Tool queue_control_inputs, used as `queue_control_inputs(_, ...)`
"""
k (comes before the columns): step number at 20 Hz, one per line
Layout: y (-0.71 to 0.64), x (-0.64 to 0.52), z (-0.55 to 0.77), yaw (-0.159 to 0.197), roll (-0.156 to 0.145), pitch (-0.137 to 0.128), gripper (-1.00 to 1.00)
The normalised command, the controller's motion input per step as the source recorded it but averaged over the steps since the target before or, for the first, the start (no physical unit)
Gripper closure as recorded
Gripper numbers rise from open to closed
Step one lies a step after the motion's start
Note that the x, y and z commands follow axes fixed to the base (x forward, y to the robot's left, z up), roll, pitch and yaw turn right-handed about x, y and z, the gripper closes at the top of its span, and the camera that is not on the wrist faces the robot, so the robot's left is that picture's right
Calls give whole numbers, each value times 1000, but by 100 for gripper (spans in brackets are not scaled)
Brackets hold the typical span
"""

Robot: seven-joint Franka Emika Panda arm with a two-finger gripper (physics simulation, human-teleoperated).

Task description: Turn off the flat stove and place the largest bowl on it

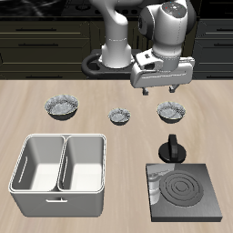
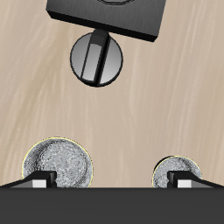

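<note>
1. The flat dark-grey square stove (image 1: 183, 188) sits near the front edge of the light wooden worktop (image 1: 109, 98), just beside the white two-compartment bin (image 1: 58, 170). Its spiral coil rings look dark rather than red, so the heat appears to be off already — though I cannot be sure from colour alone.
2. A black round knob (image 1: 171, 150) stands at the stove's back edge; in the wrist view it shows as a grey-faced disc with a dark bar across it (image 2: 96, 59).
3. The widest grey-white speckled, crinkled bowl with a light inside (image 1: 62, 107) rests farther back, in a row with the tiny bowl (image 1: 121, 116) and the mid-sized bowl (image 1: 171, 112). It is well apart from the stove.
4. The gripper (image 1: 161, 91) hangs above the worktop near the mid-sized bowl, holding nothing. Its two fingers stand wide apart in the wrist view.
5. The step in hand looks like reaching that largest bowl. To do it well, travel across the row above the other two bowls, clear of their rims, then come down with one finger inside the rim and one outside.
6. Pinch the wall firmly — a shallow crinkled rim may slip or tip the bowl if caught too near its edge.
</note>
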Motion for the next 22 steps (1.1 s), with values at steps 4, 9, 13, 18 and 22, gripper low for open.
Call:
queue_control_inputs(4, -200, -214, -152, 9, 10, 22, -100)
queue_control_inputs(9, -105, -256, -12, 25, 29, -17, -100)
queue_control_inputs(13, -186, -236, 42, 8, 13, -22, -100)
queue_control_inputs(18, -304, -138, 3, 2, 7, -14, -100)
queue_control_inputs(22, -248, -53, -6, -5, -5, -4, -100)
